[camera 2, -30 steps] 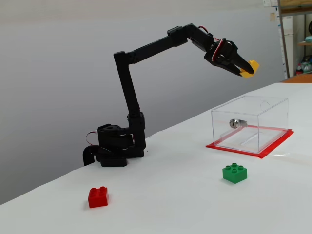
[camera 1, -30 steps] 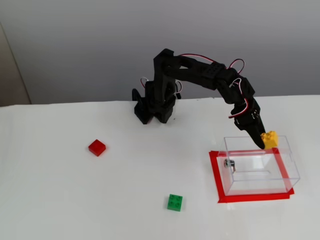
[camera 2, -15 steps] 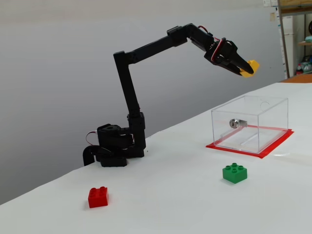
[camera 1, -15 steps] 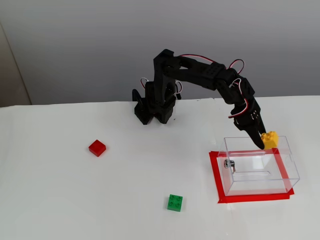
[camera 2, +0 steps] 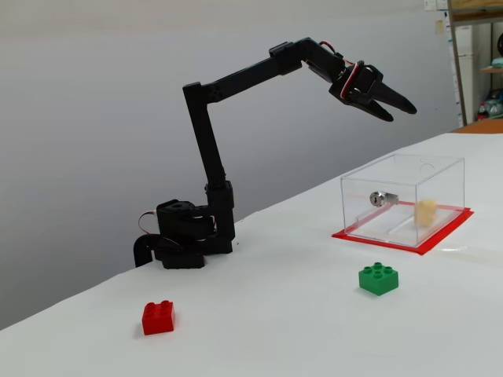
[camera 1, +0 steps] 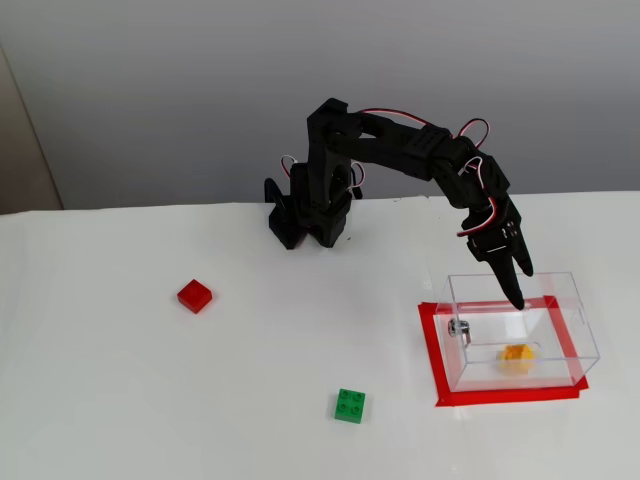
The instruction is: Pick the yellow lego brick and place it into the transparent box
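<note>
Release step, in effect done: the yellow brick (camera 1: 516,357) is inside the box (camera 1: 470,372), low down and toward the middle of its front side in the high fixed view. The side view shows the brick (camera 2: 426,212) blurred, so whether it is falling or settled I cannot tell.

The gripper (camera 1: 518,283) hangs above the box's back edge with fingers spread and empty; the side view shows the gap between them clearly (camera 2: 399,108), well above the box (camera 2: 357,206).

Next move, by my judgement: pull the arm up and back to its base at the table's rear edge, clear of the box walls. Nothing to regrasp.

View differences: the high view shows the red tape (camera 1: 430,345) framing the box and the brick's spot on the floor; the side view shows gripper height over the box. The red brick (camera 1: 194,295) and green brick (camera 1: 349,405) sit on the table, well apart, untouched.
</note>
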`<action>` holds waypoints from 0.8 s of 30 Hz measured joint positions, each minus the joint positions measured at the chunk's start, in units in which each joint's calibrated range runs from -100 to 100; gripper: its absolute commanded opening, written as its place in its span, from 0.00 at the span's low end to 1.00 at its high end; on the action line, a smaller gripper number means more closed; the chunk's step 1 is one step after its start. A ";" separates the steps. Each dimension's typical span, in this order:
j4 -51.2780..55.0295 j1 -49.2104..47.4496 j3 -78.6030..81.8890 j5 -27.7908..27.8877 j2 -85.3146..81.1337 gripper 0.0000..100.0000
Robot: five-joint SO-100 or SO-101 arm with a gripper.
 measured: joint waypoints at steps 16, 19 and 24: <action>0.00 0.32 0.00 0.00 0.00 0.32; 0.00 1.39 0.00 0.00 0.00 0.32; 0.17 3.31 0.00 0.00 0.00 0.23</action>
